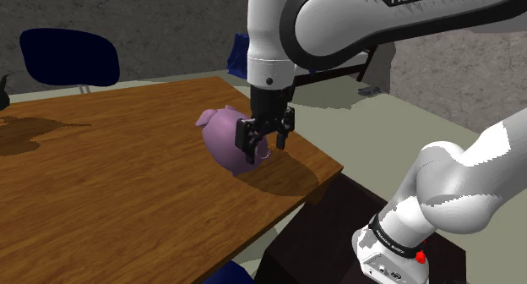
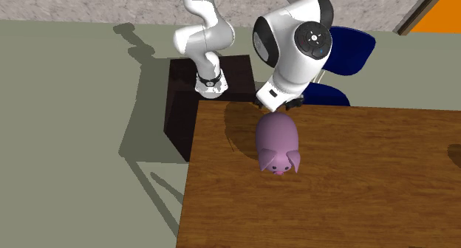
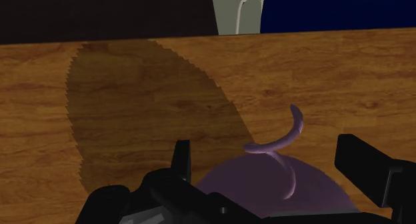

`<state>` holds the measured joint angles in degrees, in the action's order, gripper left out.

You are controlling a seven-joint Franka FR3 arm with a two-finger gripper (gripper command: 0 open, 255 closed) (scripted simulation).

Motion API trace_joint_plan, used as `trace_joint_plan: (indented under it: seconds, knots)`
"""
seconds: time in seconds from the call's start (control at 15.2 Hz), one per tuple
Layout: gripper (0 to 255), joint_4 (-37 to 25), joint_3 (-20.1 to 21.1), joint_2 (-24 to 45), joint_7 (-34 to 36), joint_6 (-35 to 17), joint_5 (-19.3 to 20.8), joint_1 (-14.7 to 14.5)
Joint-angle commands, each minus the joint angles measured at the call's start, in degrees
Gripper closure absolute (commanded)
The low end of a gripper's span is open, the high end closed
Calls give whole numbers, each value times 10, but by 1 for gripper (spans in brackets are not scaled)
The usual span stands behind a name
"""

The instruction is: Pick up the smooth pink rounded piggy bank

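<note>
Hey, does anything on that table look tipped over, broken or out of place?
Nothing stands out. The pink piggy bank sits upright and intact on the wooden table, near its edge, with the gripper at its tail end.

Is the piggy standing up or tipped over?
Upright: the piggy bank has its back facing upward, with an ear on each side of its snout.

Piggy bank point(image 1: 226, 143) on the table point(image 1: 127, 198) near the corner beside the stand point(image 1: 334, 219), gripper point(image 1: 265, 149) astride its tail end, chair point(image 1: 67, 58) beyond the far edge.
</note>
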<state>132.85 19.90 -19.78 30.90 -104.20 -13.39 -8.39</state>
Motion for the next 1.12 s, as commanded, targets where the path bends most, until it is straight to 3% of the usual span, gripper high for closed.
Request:
trace_joint_plan:
  seconds: [0.0,0.07,0.66,1.06]
  knots:
    - [0,4,0,1,-1,-5,0,0]
    - [255,5,-1,0,-2,-5,0,0]
    - [255,4,0,1,-1,-5,0,0]
    - [255,-34,-6,-9,2,43,2,2]
